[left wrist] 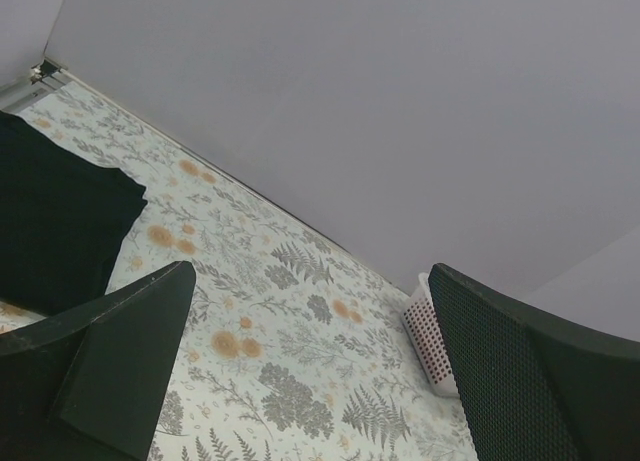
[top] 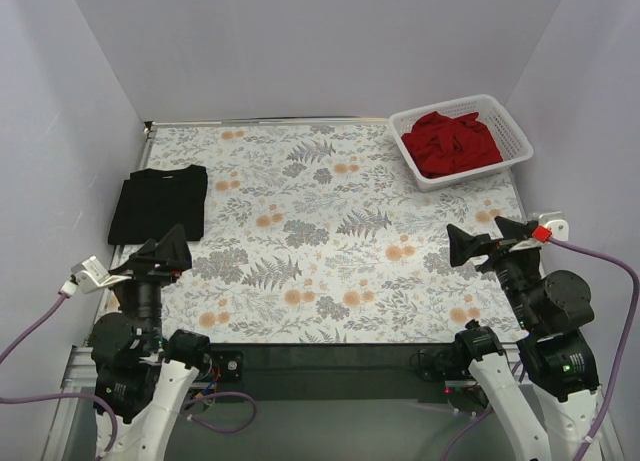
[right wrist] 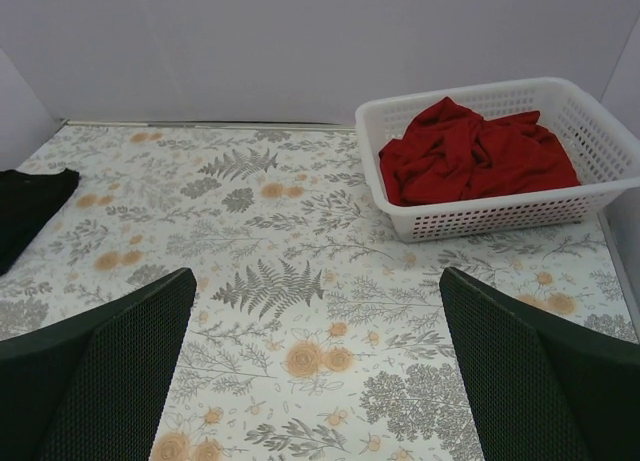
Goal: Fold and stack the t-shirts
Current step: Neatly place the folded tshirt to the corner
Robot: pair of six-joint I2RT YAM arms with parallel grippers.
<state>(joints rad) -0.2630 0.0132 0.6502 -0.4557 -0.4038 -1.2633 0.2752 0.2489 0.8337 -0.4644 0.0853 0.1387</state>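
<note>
Counter [top: 330,251]: a fern-and-flower patterned cloth covers it, with pale walls standing on three sides.
Black t-shirt [top: 158,203]: it looks folded into a tidy rectangle and lies flat by the counter's edge at about 10 o'clock. It is on its own, with nothing stacked on it.
Red t-shirt [top: 452,143]: it sits crumpled in a heap inside the basket, unfolded, well apart from the black one across the counter.
Basket [top: 517,141]: white plastic lattice, sitting in the far corner at about 1 o'clock, turned a little askew to the counter's edges.
Left pincer [top: 165,251]: it is at about 8 o'clock, just on the 6 o'clock side of the black t-shirt. Its two dark fingers [left wrist: 130,361] are spread wide and there is nothing between them. From its own camera, the edge of the black cloth shows off toward 9 o'clock.
Right pincer [top: 492,239]: it is at about 4 o'clock near the counter's edge, also gaping wide and holding nothing. From its own camera, the basket with the red t-shirt lies ahead toward 1 o'clock, with bare patterned cloth between the fingers [right wrist: 110,371].
</note>
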